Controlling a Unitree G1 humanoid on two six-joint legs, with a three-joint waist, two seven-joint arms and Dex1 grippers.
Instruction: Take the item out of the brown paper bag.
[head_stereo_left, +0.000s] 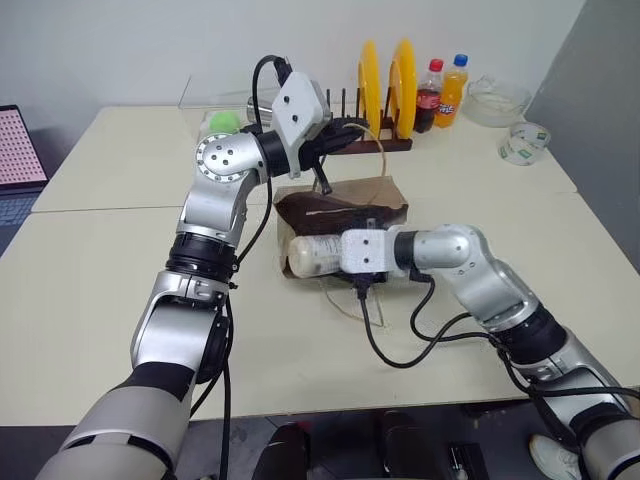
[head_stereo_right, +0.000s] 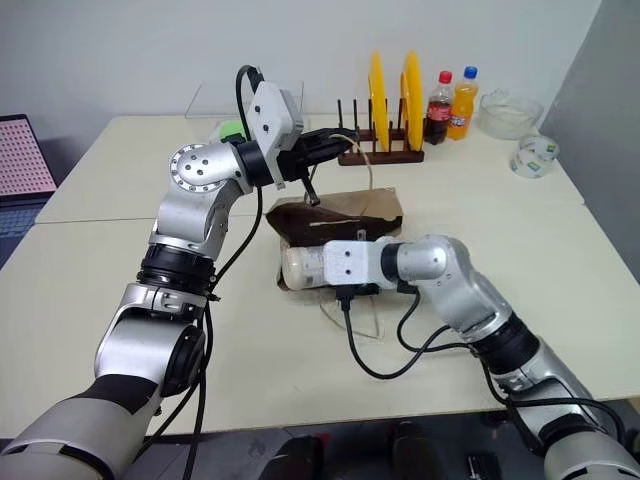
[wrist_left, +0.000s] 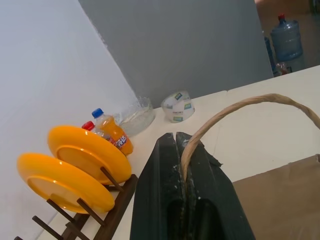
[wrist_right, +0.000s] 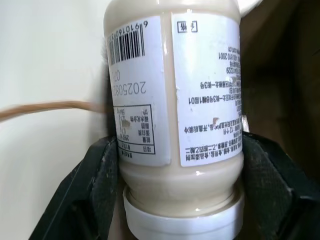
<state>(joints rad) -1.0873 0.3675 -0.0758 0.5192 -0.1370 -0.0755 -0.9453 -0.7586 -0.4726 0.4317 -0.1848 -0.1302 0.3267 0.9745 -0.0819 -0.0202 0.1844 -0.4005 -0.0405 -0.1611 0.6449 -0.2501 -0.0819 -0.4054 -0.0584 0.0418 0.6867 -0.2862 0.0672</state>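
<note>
I see my right gripper (wrist_right: 175, 165) clamped around the bottle (head_stereo_left: 315, 254) at the open mouth of the paper bag (head_stereo_left: 385, 200); my left gripper (wrist_left: 184, 165) pinches its cord handle (wrist_left: 240, 107).

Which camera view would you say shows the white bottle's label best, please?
The right wrist view: the white bottle fills it, label print readable, between the right gripper fingers. Both eye views show it small at the open mouth of the brown paper bag, label unreadable.

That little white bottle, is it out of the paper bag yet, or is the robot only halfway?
Nearly. The left gripper pinches the bag's cord handle. The right gripper clasps the white bottle, mostly outside the brown paper bag. Left: pull it clear.
</note>
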